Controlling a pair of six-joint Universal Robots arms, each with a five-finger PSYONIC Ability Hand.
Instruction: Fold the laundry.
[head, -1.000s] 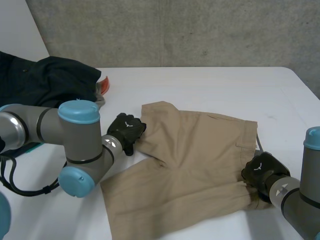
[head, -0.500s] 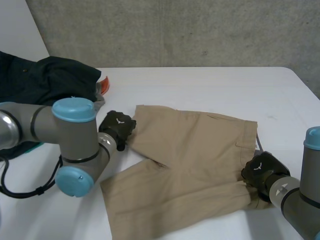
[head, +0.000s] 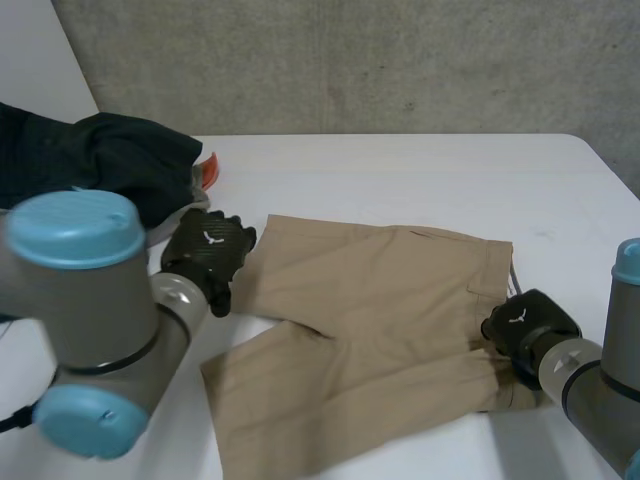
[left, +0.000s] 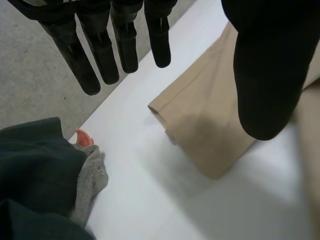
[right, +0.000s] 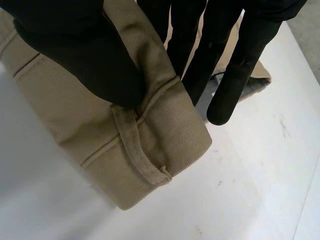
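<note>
Shorts of tan cotton (head: 380, 330) lay flat on the white worktop (head: 400, 180) in the head view. Their long axis ran side to side, with the leg hems nearest the left hand (head: 207, 255) and the waistband at the right hand (head: 525, 325). The left wrist view showed straight, spread fingers (left: 125, 45) hovering just off one leg's hem, holding nothing. The right wrist view showed what the head view hid: thumb and fingers pinching the waistband corner.
</note>
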